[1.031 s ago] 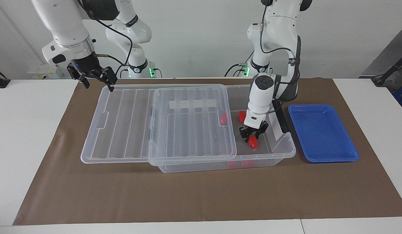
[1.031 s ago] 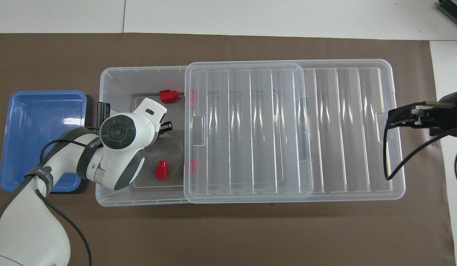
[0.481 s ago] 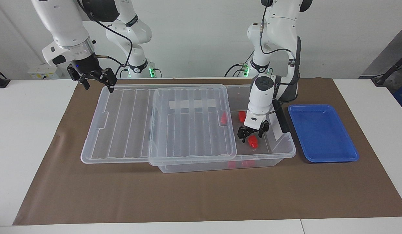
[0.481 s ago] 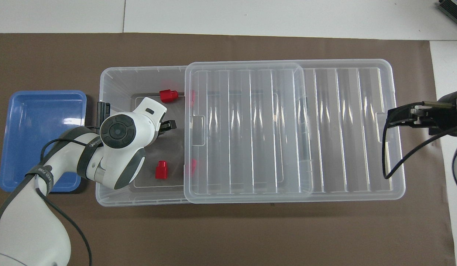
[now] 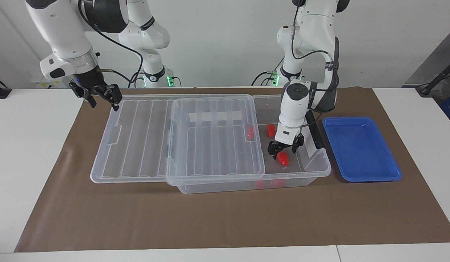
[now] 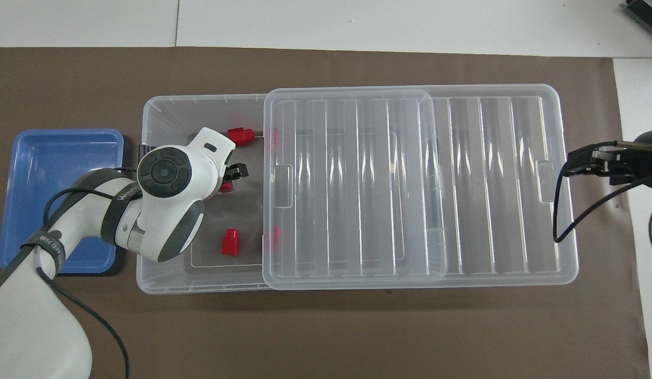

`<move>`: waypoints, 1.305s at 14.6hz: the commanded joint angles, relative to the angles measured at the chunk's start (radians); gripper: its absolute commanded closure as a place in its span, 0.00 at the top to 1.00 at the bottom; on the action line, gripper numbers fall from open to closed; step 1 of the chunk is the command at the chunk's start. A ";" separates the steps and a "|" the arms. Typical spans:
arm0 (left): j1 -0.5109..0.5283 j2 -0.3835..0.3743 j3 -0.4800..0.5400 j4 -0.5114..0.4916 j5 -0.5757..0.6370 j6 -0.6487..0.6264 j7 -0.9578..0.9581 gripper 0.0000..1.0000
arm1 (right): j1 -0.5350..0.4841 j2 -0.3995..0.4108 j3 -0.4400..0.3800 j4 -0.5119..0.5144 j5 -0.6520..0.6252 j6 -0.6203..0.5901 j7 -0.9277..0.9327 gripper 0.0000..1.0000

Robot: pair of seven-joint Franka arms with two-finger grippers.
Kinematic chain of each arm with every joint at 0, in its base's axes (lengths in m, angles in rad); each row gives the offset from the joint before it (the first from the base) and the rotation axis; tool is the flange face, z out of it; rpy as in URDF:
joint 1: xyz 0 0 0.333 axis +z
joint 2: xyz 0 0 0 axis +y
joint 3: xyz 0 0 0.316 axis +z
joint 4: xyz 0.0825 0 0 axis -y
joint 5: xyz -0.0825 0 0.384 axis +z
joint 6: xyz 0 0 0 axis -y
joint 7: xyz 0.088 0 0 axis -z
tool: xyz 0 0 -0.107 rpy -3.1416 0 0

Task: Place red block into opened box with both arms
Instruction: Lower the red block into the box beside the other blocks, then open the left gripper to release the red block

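Observation:
The clear box (image 5: 319, 170) (image 6: 147, 113) stands on the brown mat, its end toward the left arm uncovered. My left gripper (image 5: 283, 151) (image 6: 235, 177) hangs open inside that end, just above a red block (image 5: 282, 158) (image 6: 226, 187) that lies on the box floor. Other red blocks (image 5: 271, 130) (image 6: 230, 242) lie loose in the box. The ribbed lid (image 5: 137, 138) (image 6: 494, 179) is slid half off, toward the right arm's end. My right gripper (image 5: 103, 102) (image 6: 571, 166) hovers open over the lid's outer end, with nothing in it.
A shallow blue tray (image 5: 361, 149) (image 6: 57, 200) lies on the mat beside the box, at the left arm's end of the table. The left arm's wrist covers part of the box's uncovered end in the overhead view.
The left gripper has opened wider and risen a little above the red block. The right gripper has drawn a little outward and down.

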 commanded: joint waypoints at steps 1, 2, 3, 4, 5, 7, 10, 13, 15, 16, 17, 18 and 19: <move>-0.002 -0.060 0.003 0.005 0.025 -0.082 -0.001 1.00 | -0.051 -0.030 0.008 -0.079 0.004 0.077 -0.051 0.38; -0.002 -0.066 0.003 0.014 0.025 -0.110 0.000 1.00 | -0.065 -0.030 0.007 -0.092 0.004 0.093 -0.051 0.15; -0.003 -0.071 0.001 0.026 0.025 -0.136 0.002 1.00 | -0.069 -0.030 0.007 -0.107 0.004 0.109 -0.051 0.00; -0.003 -0.079 0.001 0.037 0.025 -0.159 0.003 1.00 | -0.081 -0.030 0.007 -0.130 0.004 0.143 -0.051 0.00; -0.003 -0.085 0.000 0.042 0.025 -0.174 0.003 1.00 | -0.095 -0.030 0.007 -0.151 0.004 0.181 -0.049 0.00; -0.002 -0.108 0.001 0.045 0.023 -0.196 0.008 1.00 | -0.114 -0.016 0.007 -0.179 0.006 0.250 -0.052 0.00; -0.003 -0.152 0.003 0.077 0.016 -0.306 0.037 1.00 | -0.115 0.002 0.007 -0.188 0.004 0.266 -0.051 0.00; 0.000 -0.165 0.006 0.163 -0.012 -0.467 0.123 1.00 | -0.140 0.009 0.007 -0.228 0.004 0.333 -0.051 0.00; 0.032 -0.189 0.006 0.190 -0.039 -0.532 0.183 1.00 | -0.152 0.021 0.007 -0.247 0.004 0.363 -0.054 0.00; 0.052 -0.215 0.006 0.189 -0.058 -0.544 0.222 1.00 | -0.157 0.036 0.007 -0.245 0.004 0.369 -0.054 0.00; 0.087 -0.238 0.006 0.186 -0.075 -0.559 0.277 1.00 | -0.155 0.039 0.007 -0.247 0.004 0.369 -0.055 0.00; 0.121 -0.258 0.006 0.187 -0.093 -0.587 0.342 1.00 | -0.154 0.039 0.007 -0.247 0.004 0.369 -0.055 0.00; 0.158 -0.278 0.006 0.187 -0.105 -0.610 0.418 1.00 | -0.146 0.041 0.007 -0.247 0.004 0.369 -0.054 0.00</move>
